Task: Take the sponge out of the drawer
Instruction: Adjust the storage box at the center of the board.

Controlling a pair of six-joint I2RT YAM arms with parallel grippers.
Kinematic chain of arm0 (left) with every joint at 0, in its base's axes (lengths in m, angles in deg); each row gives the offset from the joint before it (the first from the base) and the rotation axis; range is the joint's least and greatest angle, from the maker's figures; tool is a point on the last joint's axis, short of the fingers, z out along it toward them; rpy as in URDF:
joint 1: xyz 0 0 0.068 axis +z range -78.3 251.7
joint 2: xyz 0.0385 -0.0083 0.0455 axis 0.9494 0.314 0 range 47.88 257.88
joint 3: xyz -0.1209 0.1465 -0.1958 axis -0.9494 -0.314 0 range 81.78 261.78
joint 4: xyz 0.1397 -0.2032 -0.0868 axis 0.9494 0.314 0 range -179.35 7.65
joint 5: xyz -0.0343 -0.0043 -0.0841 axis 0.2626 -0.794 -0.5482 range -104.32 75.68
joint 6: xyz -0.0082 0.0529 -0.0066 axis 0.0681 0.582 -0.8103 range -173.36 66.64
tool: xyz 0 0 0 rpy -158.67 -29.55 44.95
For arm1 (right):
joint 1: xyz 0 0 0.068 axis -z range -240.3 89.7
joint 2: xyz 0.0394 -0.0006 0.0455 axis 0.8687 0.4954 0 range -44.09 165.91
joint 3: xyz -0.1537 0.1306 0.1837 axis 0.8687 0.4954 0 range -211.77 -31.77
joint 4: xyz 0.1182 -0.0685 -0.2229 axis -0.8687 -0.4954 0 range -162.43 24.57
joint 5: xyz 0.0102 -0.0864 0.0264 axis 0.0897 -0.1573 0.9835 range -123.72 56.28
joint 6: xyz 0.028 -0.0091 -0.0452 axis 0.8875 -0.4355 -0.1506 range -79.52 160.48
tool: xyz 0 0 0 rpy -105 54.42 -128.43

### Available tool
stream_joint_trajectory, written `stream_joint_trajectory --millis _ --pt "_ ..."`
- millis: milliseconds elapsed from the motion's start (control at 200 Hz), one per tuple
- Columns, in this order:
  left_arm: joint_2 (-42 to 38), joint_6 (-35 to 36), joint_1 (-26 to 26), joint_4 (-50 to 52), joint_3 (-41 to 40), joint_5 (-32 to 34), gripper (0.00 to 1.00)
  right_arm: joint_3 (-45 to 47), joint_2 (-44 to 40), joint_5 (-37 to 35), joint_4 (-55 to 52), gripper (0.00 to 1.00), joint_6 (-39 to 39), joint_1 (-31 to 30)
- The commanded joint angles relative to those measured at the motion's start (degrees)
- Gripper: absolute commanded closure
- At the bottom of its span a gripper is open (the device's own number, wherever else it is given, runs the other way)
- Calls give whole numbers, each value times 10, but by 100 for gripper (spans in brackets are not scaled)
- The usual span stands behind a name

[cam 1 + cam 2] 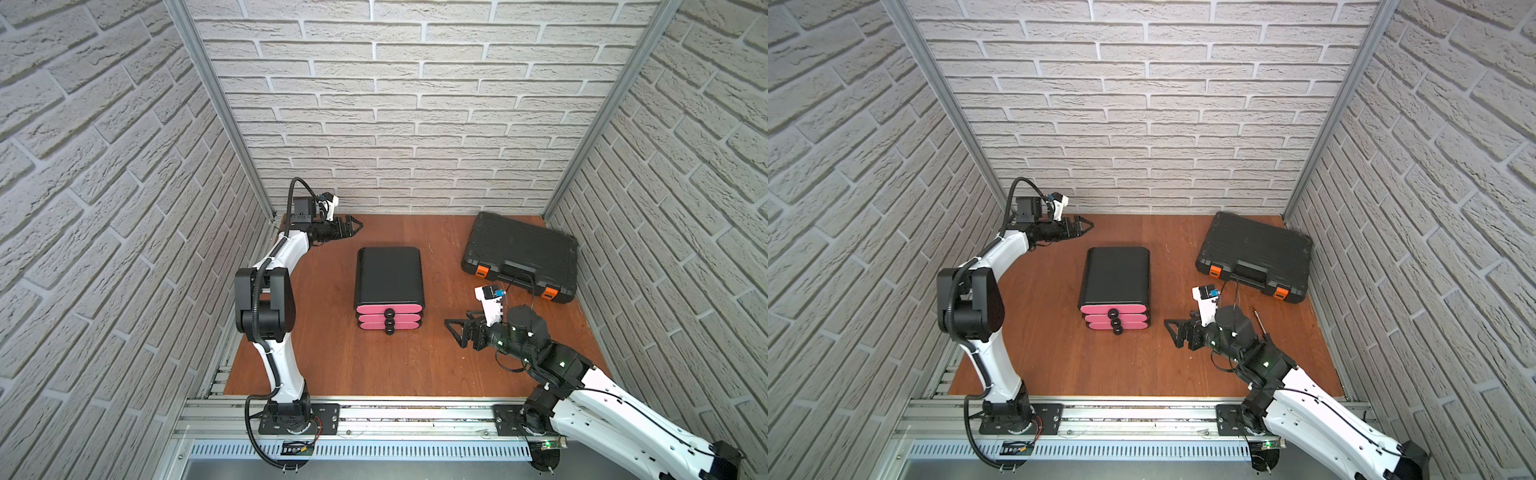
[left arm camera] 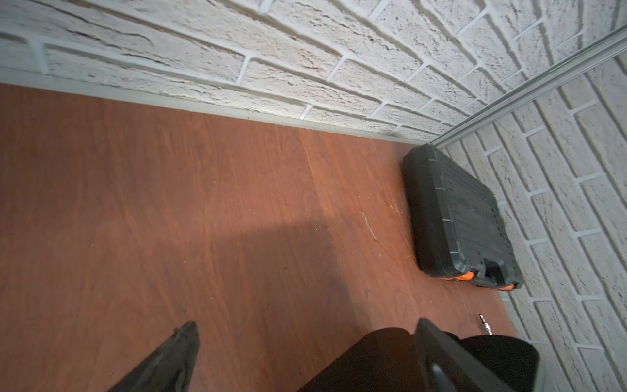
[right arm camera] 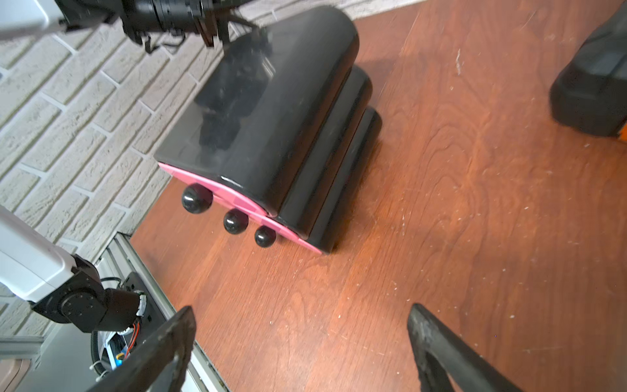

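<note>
Right wrist view: three pink drawers (image 3: 234,198) are being shown shut in the black drawer unit (image 3: 271,112).
Progress: nothing is being counted as done. Opening a drawer, reaching in and lifting out are all being left.
Sponge: not being seen. It is being judged hidden inside a drawer, but which one cannot be told.
Left claw (image 1: 358,225): being held wide and empty near the unit's rear.
Right claw (image 1: 454,333): being held wide and empty, apart from the drawer fronts.
Count: one unit, three drawers, three knobs (image 3: 235,221), one tool case (image 1: 521,257), two claws.
</note>
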Motion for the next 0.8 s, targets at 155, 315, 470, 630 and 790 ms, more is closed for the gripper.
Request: stream_joint_trajectory --millis 155,315,470,630,790 --pt "19 29 -27 15 10 -102 2 -5 180 -12 153 5 15 -45" --pt "14 21 -57 -11 -18 -124 2 -37 238 -14 177 5 -4 -61" --pt "9 33 -72 3 -25 -105 2 -54 273 -18 193 4 -13 -60" --pt "-7 27 -70 -18 -53 -102 2 -74 303 -40 200 3 -24 -61" --pt "-19 29 -70 -24 -72 -102 2 -108 335 -51 189 3 -44 -60"
